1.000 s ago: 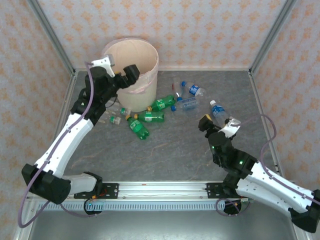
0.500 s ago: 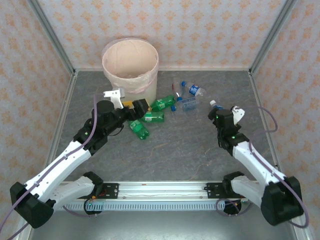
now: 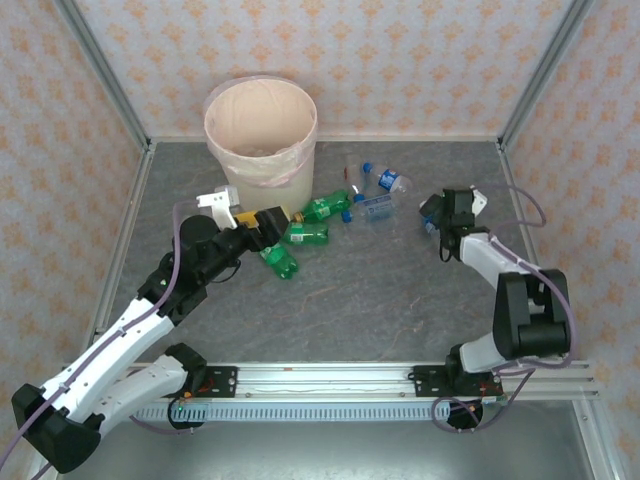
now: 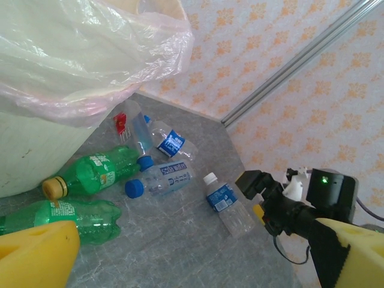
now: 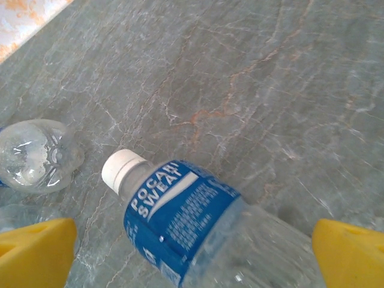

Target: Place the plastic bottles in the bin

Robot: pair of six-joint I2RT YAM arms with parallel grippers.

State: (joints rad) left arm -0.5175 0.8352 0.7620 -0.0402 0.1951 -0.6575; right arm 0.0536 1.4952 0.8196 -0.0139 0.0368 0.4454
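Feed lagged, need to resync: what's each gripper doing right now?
Left gripper: open, empty.
Right gripper: open, short of the white-capped bottle, not gripping it.

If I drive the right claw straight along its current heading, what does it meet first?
The clear white-capped bottle with the blue label. It lies directly ahead of the open right claw, on the table. How close it is I cannot judge exactly.
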